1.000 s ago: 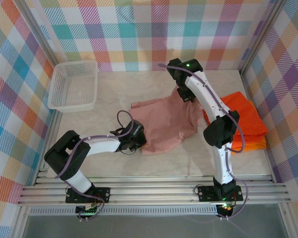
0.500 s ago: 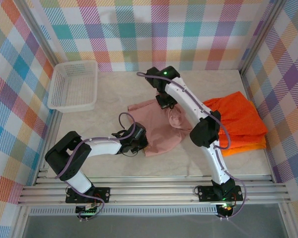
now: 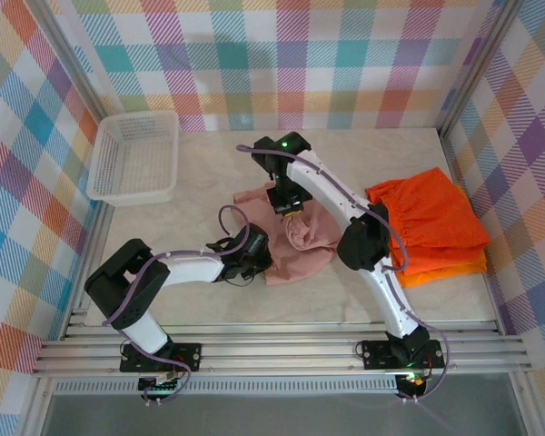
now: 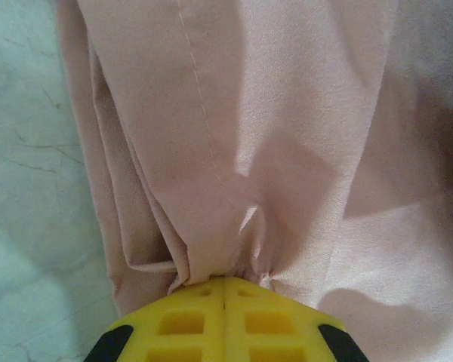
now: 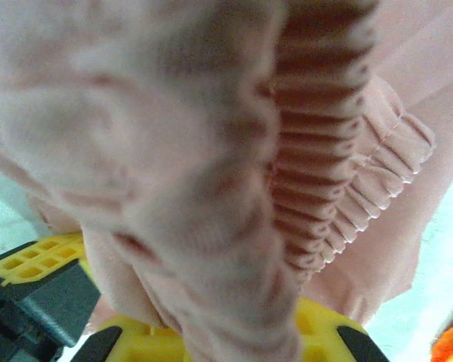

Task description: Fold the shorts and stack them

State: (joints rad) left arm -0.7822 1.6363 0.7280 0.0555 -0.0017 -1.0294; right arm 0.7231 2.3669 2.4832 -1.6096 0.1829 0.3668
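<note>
The dusty pink shorts (image 3: 302, 243) lie bunched at the table's middle, partly folded over themselves. My left gripper (image 3: 258, 258) is at their near-left edge, its yellow fingers (image 4: 181, 320) shut on a pinch of pink cloth (image 4: 287, 113). My right gripper (image 3: 287, 202) hovers over the back of the shorts, shut on the gathered waistband (image 5: 317, 151), which hangs across its yellow fingers (image 5: 128, 332). Two folded orange shorts (image 3: 431, 225) sit stacked at the right.
A white mesh basket (image 3: 134, 156) stands at the back left corner. Checked walls close in the table on three sides. The right arm's elbow (image 3: 361, 243) reaches over the table between the pink shorts and the orange stack.
My right gripper has carried the waistband from the back right leftward over the pink shorts, bunching the cloth into a narrower shape. The left gripper has held its place.
</note>
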